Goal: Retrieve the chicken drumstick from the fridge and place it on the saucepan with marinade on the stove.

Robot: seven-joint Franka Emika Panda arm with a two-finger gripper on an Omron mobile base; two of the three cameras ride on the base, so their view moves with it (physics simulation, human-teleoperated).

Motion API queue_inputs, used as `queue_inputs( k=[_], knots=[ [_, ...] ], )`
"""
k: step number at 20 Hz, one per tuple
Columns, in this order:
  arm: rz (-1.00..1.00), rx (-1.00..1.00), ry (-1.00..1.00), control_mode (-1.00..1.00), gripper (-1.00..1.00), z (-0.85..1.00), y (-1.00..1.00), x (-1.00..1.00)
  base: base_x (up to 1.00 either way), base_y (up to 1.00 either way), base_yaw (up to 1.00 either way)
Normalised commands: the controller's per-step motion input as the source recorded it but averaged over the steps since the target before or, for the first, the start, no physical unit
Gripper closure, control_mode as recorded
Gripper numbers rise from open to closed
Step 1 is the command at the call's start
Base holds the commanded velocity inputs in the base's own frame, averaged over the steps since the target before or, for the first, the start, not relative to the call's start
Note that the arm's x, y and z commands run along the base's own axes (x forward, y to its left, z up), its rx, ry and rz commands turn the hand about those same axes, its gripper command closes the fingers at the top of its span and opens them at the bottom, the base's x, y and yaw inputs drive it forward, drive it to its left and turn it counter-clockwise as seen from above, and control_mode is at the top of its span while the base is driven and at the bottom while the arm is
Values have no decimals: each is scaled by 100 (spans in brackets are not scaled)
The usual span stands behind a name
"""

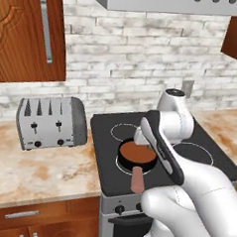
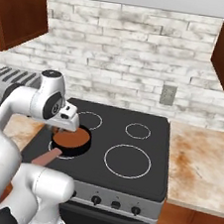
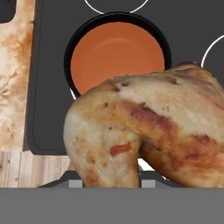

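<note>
Hand view: end effector (image 3: pixel 109 186) grasping chicken drumstick (image 3: pixel 144 131) above saucepan with marinade (image 3: pixel 116 54); base views hide drumstick.

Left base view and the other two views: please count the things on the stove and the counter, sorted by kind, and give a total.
Cookware: 1, the saucepan with marinade on the stove
Food: 1, the chicken drumstick, held in the claw above the pan
Appliances on the counter: 1, the toaster
Total: 3
</note>
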Motion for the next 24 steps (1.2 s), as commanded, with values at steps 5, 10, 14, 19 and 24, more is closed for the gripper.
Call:
queue_inputs(
  k=[5,10,14,19,24],
  knots=[
    [0,0,0,-100,100,-25,1,39,0,0,0],
    [0,0,0,-100,100,-24,11,48,0,0,0],
    [0,0,0,-100,100,-28,11,44,0,0,0],
    [0,0,0,-100,100,-24,2,39,0,0,0],
    [0,0,0,-100,100,-28,0,23,0,0,0]
  ],
)
